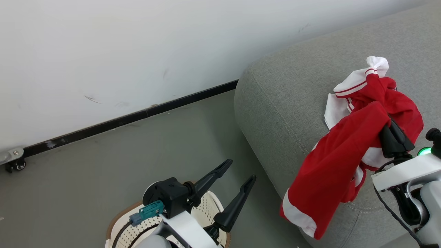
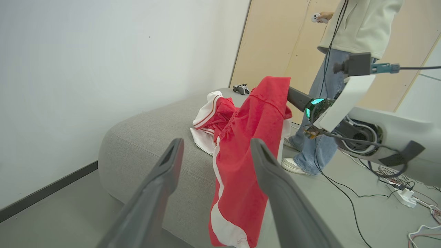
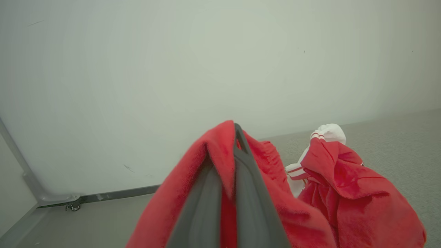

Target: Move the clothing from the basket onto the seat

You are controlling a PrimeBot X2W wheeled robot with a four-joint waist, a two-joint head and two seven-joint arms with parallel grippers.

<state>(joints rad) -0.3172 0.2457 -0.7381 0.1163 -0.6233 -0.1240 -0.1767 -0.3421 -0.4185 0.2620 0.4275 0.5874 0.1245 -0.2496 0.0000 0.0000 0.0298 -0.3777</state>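
Presently, head view: left gripper (image 1: 240, 169) spread and empty above the basket (image 1: 119, 215); right gripper (image 1: 388, 126) clamps a red garment (image 1: 334, 165) draped over the seat (image 1: 275, 103) edge, against a second garment (image 1: 375, 86) lying there. Left wrist view: left fingers (image 2: 162, 179) apart. Right wrist view: right fingers (image 3: 255, 206) pinched on red cloth.

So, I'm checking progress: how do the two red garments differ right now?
The held garment is clamped in the right gripper and hangs past the edge of the seat; the other garment lies bunched on the seat top. The held garment shows a broad white hem band; the other garment shows white striped cuffs. Both are red with white trim.
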